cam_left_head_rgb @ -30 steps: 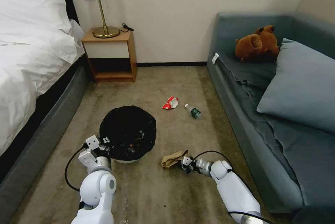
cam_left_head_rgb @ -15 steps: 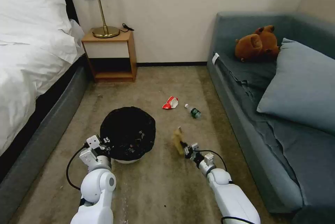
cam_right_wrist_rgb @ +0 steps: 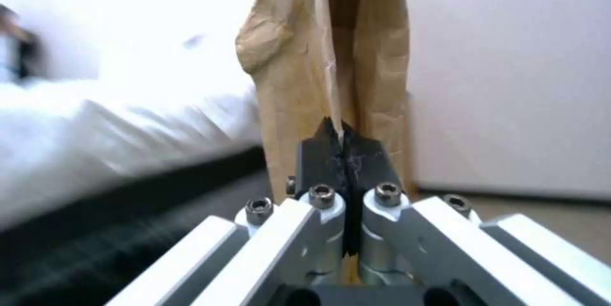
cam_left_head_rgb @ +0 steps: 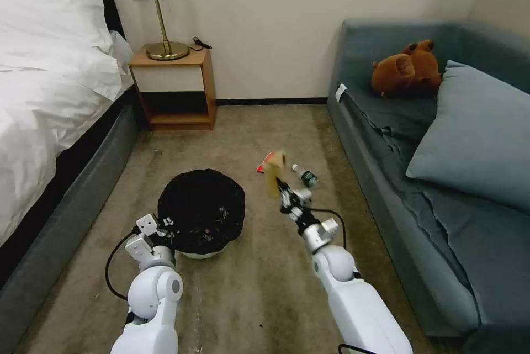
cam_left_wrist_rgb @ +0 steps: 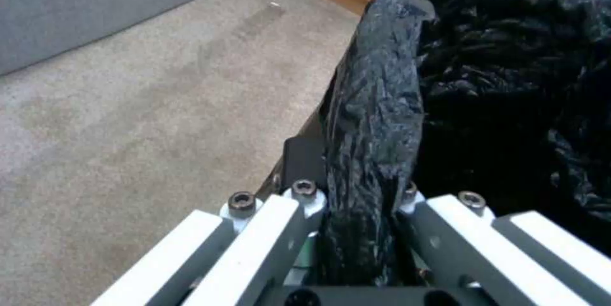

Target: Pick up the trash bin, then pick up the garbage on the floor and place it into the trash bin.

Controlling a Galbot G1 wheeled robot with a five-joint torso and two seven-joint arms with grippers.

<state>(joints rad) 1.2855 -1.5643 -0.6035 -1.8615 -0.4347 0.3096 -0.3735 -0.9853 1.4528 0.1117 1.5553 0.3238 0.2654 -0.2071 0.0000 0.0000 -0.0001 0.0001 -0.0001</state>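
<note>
Right gripper [cam_left_head_rgb: 280, 191] pinched shut on crumpled brown paper bag [cam_left_head_rgb: 271, 174], raised beside black-lined trash bin [cam_left_head_rgb: 202, 216] clamped at rim by left gripper [cam_left_head_rgb: 165, 231]; carrying step, needing swing over bin's mouth.

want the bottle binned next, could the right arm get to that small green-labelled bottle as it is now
Probably not yet: the right gripper is shut on the brown paper bag, lifted off the carpet. The bottle lies unobstructed just beyond it, so the path looks free once the bag is dropped.

Plush toy [cam_left_head_rgb: 407, 73] on sofa [cam_left_head_rgb: 441, 188]; lamp [cam_left_head_rgb: 157, 6] on nightstand [cam_left_head_rgb: 175, 89].
</note>
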